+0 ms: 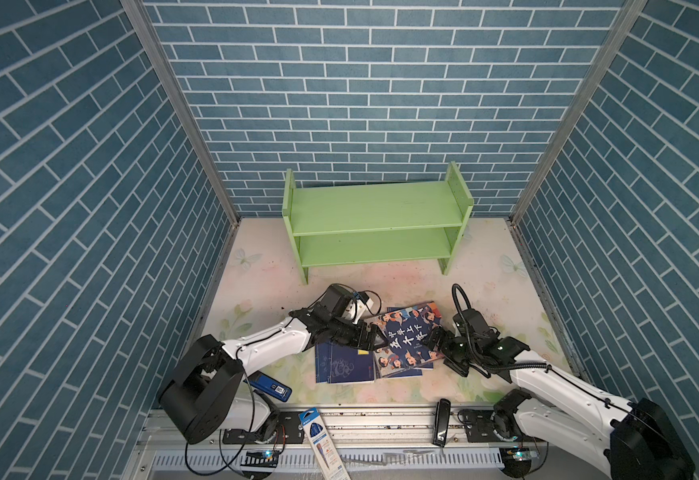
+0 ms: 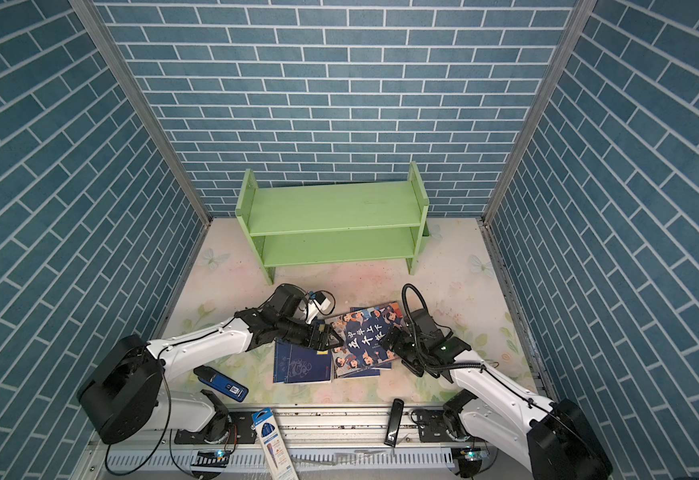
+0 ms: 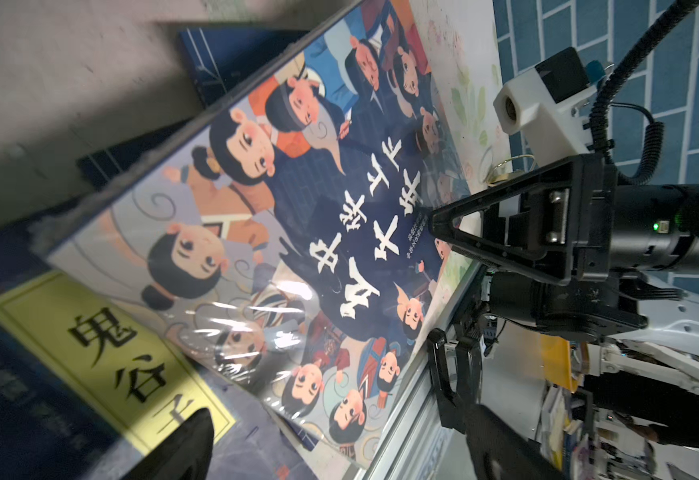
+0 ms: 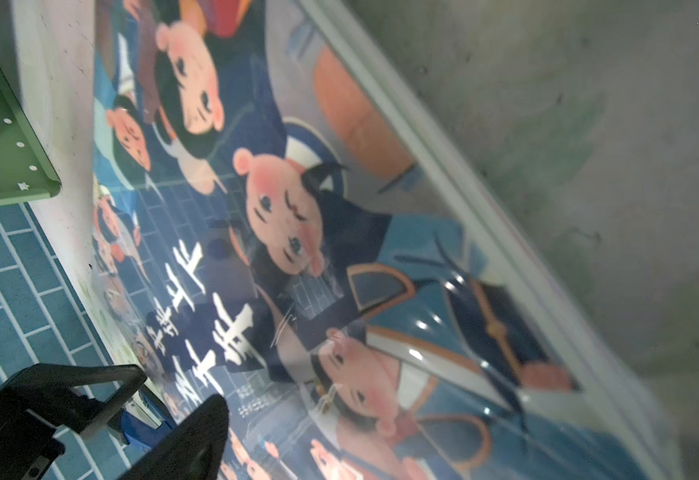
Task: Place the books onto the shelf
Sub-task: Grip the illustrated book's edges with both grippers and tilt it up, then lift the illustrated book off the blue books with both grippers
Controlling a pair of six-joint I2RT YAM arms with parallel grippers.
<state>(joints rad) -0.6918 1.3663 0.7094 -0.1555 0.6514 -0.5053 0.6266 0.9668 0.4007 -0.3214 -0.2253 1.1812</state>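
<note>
The books lie in a loose pile on the floor in both top views. The large cartoon-face book (image 1: 406, 338) (image 2: 362, 338) (image 3: 297, 232) (image 4: 339, 249) is on top. A navy book (image 1: 343, 365) (image 2: 302, 365) with a yellow label (image 3: 102, 353) lies beside it, partly under my left arm. My left gripper (image 1: 374, 338) (image 2: 335, 338) (image 3: 339, 453) is open at the cartoon book's left edge. My right gripper (image 1: 439, 345) (image 2: 393, 345) is open at its right edge, with one finger (image 4: 189, 440) showing low over the cover. The green shelf (image 1: 374, 216) (image 2: 331, 212) stands empty at the back.
A blue handheld device (image 1: 270, 384) (image 2: 223, 382) lies by the left arm's base. A pen package (image 1: 322, 440) (image 2: 275, 440) and a black bar (image 1: 442, 422) (image 2: 395, 422) rest on the front rail. Brick-patterned walls close in three sides.
</note>
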